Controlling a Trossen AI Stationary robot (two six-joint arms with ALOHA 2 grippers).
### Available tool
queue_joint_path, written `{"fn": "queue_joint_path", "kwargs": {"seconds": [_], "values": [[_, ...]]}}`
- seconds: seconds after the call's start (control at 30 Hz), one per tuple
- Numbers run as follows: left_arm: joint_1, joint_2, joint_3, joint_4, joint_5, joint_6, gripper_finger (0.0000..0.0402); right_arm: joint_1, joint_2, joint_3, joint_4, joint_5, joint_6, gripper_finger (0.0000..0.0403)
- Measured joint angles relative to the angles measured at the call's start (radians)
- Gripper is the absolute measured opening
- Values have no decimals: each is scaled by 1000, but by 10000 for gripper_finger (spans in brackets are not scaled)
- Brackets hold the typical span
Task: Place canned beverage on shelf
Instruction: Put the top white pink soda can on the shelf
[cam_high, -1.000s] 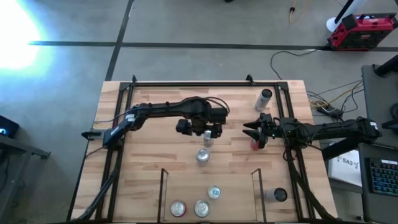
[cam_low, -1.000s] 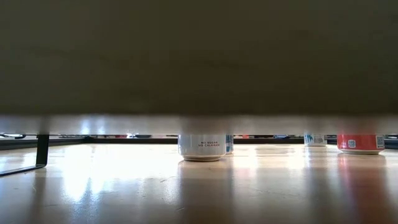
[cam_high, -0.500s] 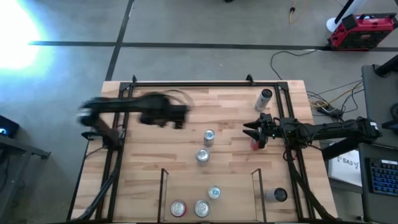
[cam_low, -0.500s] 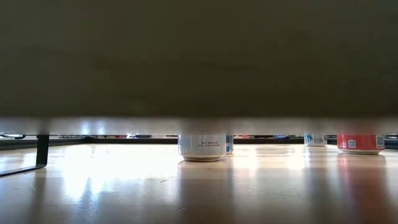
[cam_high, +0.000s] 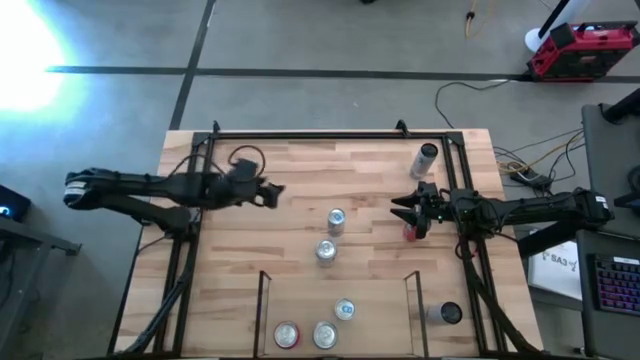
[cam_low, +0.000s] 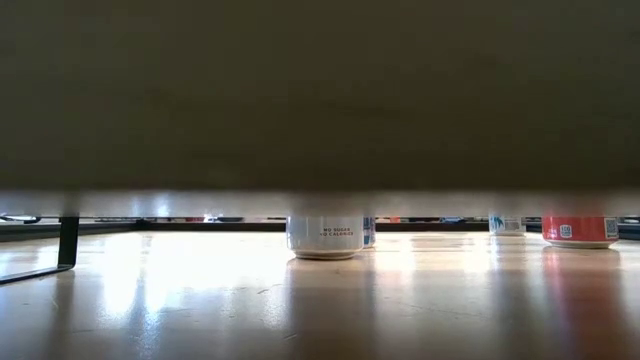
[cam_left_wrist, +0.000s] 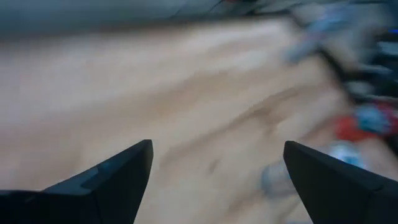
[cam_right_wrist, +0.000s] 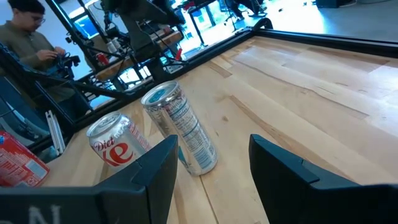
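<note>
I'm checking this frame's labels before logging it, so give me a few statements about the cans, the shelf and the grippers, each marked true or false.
1. Three cans stand in the shelf bay. True.
2. The left gripper holds a can. False: its fingers are spread with nothing between them, over bare wood away from the cans.
3. Two upright cans stand mid-table outside the shelf. True.
4. The right gripper is wide open. False: it is only partly open, beside a red can.
5. The silver can near the table's far right corner stands upright. False: it lies on its side.
</note>
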Motion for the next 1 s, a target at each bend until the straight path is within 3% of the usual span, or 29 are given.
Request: {"fn": "queue_joint_path", "kwargs": {"seconds": [0.17,0.23,0.3,0.5,0.63,1.0], "values": [[0,48,-204,825,22,625,345,0,0,0,0,0,0,183],[-6,55,-277,1090,62,770,345,0,0,0,0,0,0,183],[-8,11,-356,1213,71,813,345,0,0,0,0,0,0,183],[-13,-254,-558,1223,18,679,345,0,0,0,-1,0,0,183],[-13,-386,-642,1216,6,705,346,0,0,0,0,0,0,183],[-12,-740,-708,845,-2,712,346,0,0,0,0,0,0,183]]}}
